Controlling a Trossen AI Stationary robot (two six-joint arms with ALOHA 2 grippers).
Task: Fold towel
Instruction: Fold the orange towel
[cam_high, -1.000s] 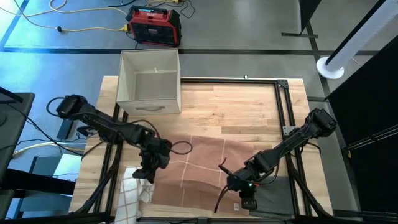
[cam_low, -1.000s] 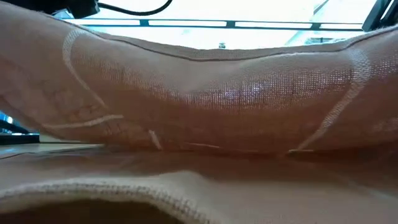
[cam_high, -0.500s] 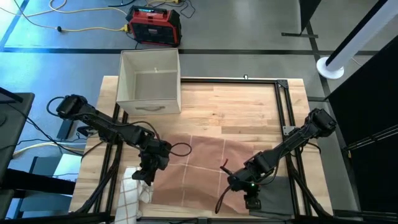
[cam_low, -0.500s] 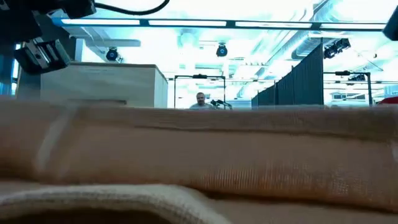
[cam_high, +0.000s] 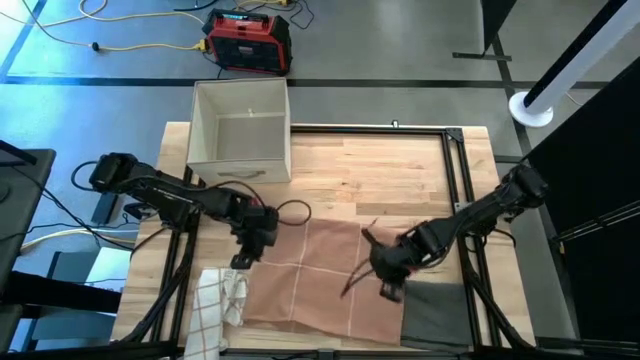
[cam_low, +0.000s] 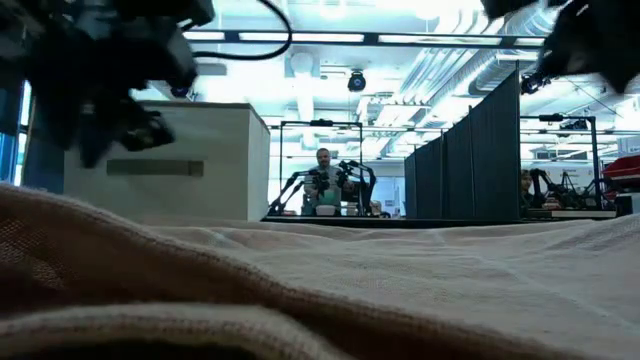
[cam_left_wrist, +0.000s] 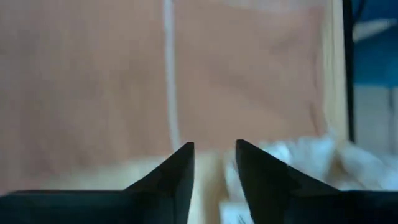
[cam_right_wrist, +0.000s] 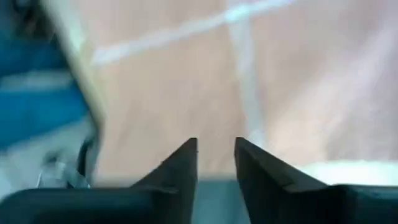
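Observation:
The tan towel (cam_high: 310, 275) with thin white lines lies spread flat on the wooden table, toward its near edge; it fills the foreground of the low view (cam_low: 400, 280). My left gripper (cam_high: 243, 262) hovers over the towel's left edge, slightly open with nothing between its fingers (cam_left_wrist: 214, 149). My right gripper (cam_high: 388, 292) hovers over the towel's right edge, also slightly open and empty (cam_right_wrist: 216, 144). Both wrist views look down on the towel (cam_left_wrist: 93, 74) (cam_right_wrist: 298, 81) past the fingertips.
A white checked cloth (cam_high: 215, 300) lies crumpled at the near left, beside the towel. A dark grey cloth (cam_high: 435, 312) lies at the near right. A white open box (cam_high: 240, 130) stands at the far left. Bare wood (cam_high: 390, 170) lies beyond the towel.
The towel's near part, raised high in front of the low camera a second ago, has come down and now lies flat. Both grippers have gone up and toward the table's far edge, away from the near edge.

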